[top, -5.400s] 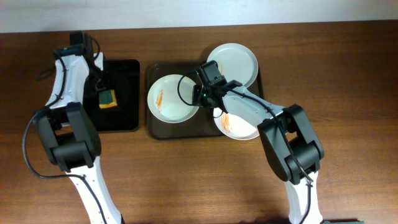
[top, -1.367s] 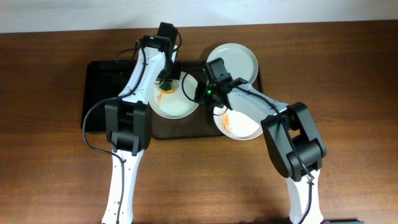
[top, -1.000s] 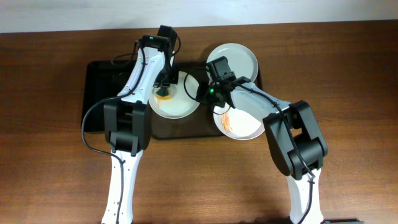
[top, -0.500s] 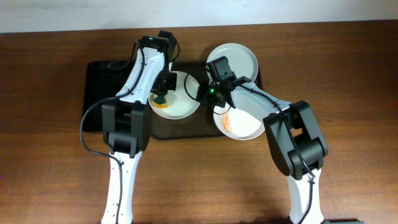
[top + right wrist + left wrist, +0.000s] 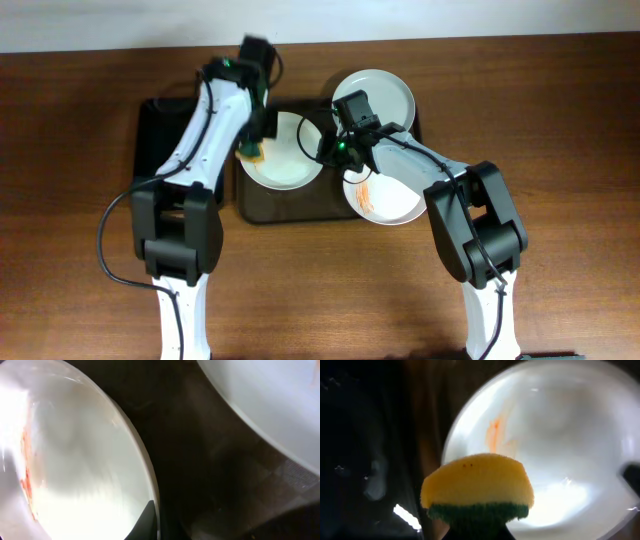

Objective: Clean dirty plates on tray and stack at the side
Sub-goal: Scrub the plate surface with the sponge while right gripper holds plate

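The table (image 5: 560, 100) is brown wood with fine lines in it, and a bit shiny. The brown tray (image 5: 300, 207) is smooth and glossy. The plates (image 5: 385, 95) are white, hard and smooth, and bright where the light hits. The sponge (image 5: 477, 480) is soft yellow foam with a rough green layer. The arms (image 5: 205, 130) have smooth white plastic shells with black parts. The black tray (image 5: 150, 150) looks smooth too.

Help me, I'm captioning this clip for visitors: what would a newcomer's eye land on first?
The yellow-and-green sponge, gripped in the left tool, sits at the left edge of the left plate, beside a faint orange smear. The right tool pinches that plate's right rim on the dark brown tray. The front plate carries a bolder orange streak; the back plate looks clean.
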Action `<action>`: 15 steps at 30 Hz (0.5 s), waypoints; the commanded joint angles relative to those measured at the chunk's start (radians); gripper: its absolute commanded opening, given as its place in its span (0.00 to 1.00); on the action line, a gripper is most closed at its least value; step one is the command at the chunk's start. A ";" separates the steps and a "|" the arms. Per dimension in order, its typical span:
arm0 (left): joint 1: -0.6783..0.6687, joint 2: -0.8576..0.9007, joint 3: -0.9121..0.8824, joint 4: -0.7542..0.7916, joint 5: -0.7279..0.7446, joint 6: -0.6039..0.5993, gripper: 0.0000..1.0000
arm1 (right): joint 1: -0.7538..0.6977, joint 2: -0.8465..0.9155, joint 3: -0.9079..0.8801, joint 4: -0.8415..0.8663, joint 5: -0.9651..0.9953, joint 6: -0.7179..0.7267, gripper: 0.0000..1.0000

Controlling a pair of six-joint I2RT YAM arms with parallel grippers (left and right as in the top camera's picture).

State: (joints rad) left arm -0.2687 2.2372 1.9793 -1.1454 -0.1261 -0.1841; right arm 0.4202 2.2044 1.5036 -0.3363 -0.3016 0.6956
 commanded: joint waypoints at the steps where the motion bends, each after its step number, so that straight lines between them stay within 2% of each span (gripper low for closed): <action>1: -0.016 -0.125 -0.259 0.174 0.035 -0.013 0.01 | -0.008 0.020 0.004 -0.002 -0.006 -0.010 0.04; 3: -0.017 -0.181 -0.415 0.365 0.032 0.015 0.01 | -0.008 0.020 0.004 0.002 -0.006 -0.010 0.04; 9: -0.017 -0.190 -0.554 0.606 0.031 0.021 0.01 | -0.008 0.020 0.004 0.004 -0.010 -0.009 0.04; 15: -0.016 -0.189 -0.694 0.895 -0.073 0.020 0.01 | -0.007 0.020 0.004 0.004 -0.014 -0.009 0.04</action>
State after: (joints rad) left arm -0.2859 2.0716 1.3479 -0.3531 -0.1215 -0.1768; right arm 0.4194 2.2047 1.5036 -0.3317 -0.3054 0.6956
